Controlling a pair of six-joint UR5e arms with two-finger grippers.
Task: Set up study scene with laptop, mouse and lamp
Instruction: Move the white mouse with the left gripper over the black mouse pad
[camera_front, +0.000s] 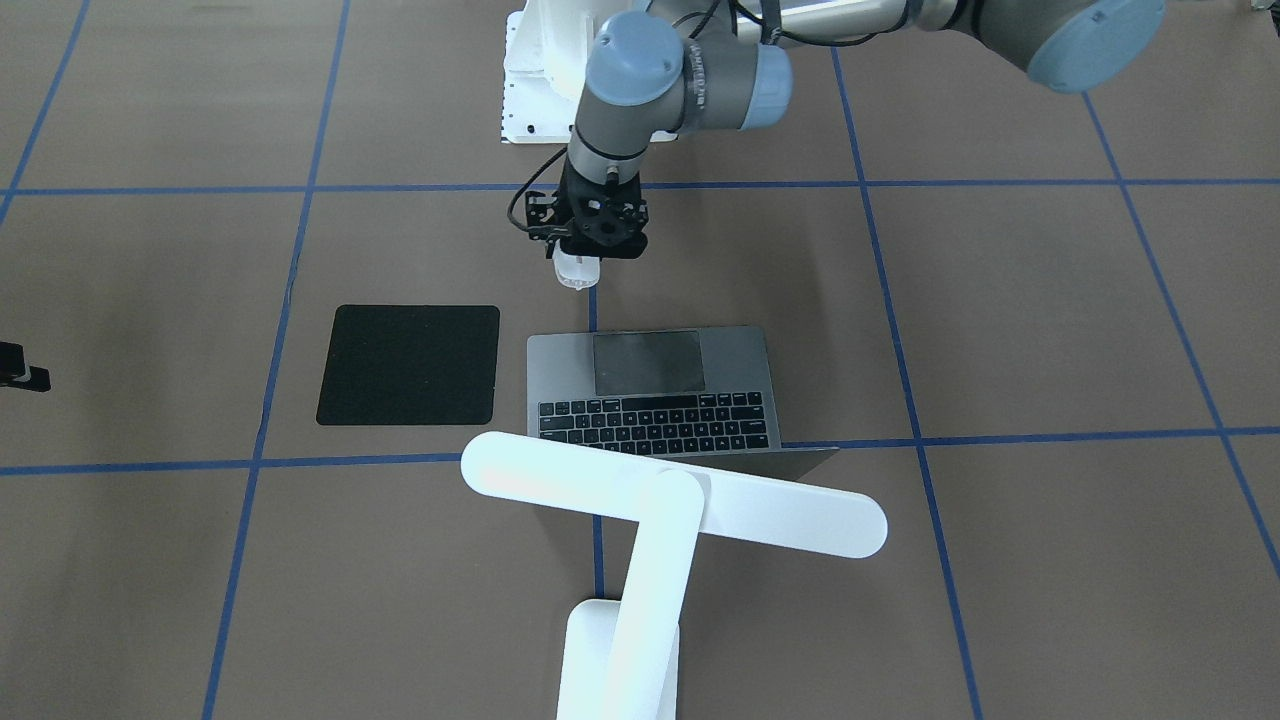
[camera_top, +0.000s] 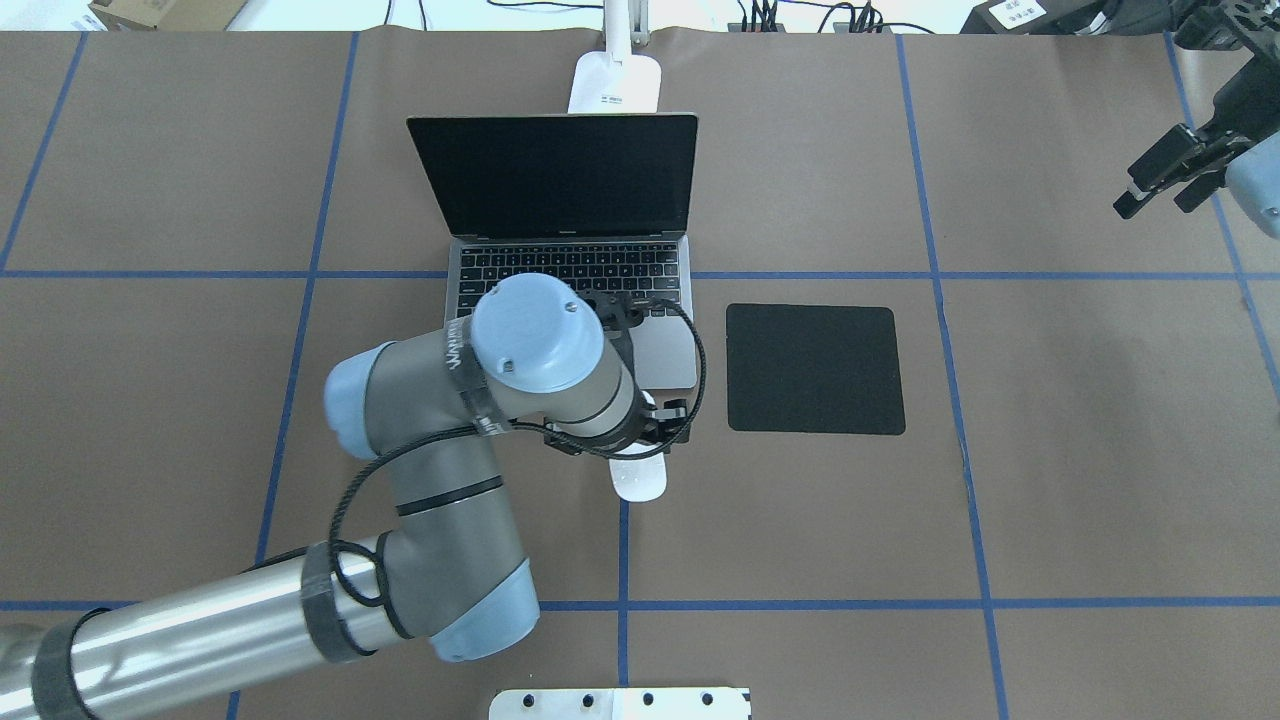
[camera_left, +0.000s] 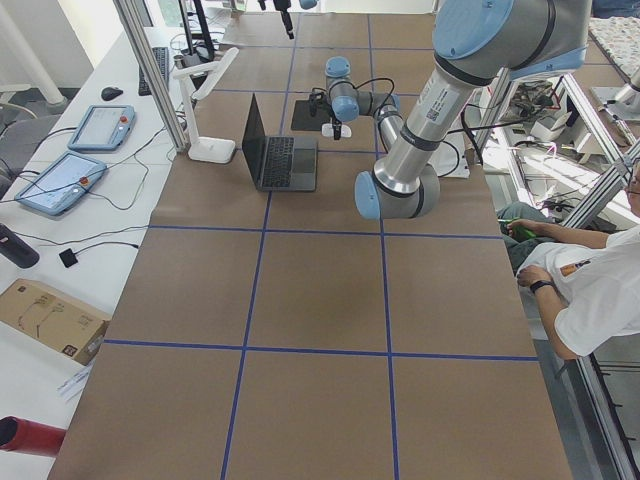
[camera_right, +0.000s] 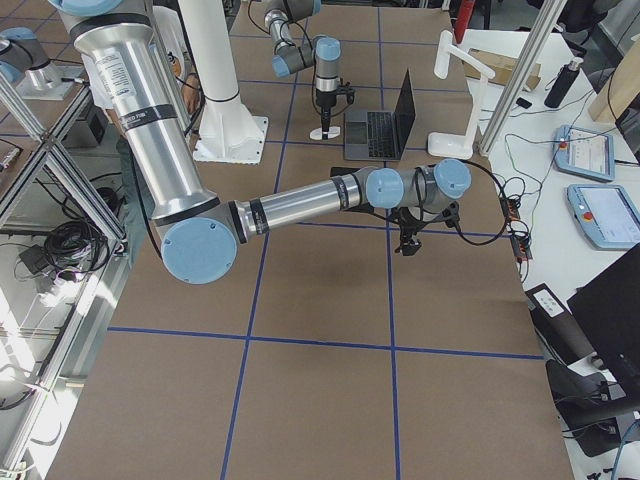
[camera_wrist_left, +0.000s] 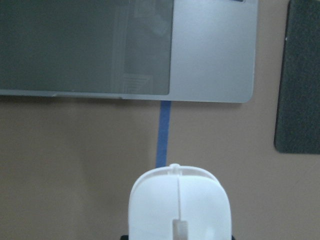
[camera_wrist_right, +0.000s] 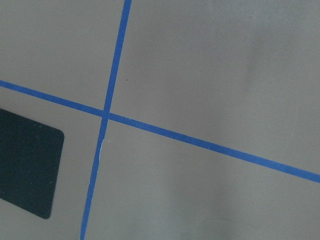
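The grey laptop stands open at the table's far middle, its screen facing me. The white lamp stands behind it, with its bar head over the lid and its base at the far edge. My left gripper points down just in front of the laptop's right front corner and is shut on the white mouse. The mouse fills the bottom of the left wrist view, over a blue tape line. My right gripper hangs open and empty at the far right.
A black square mouse pad lies to the right of the laptop, a short way from the mouse. The white bolted pedestal sits at the near edge. Blue tape lines cross the brown table. An operator sits at the side.
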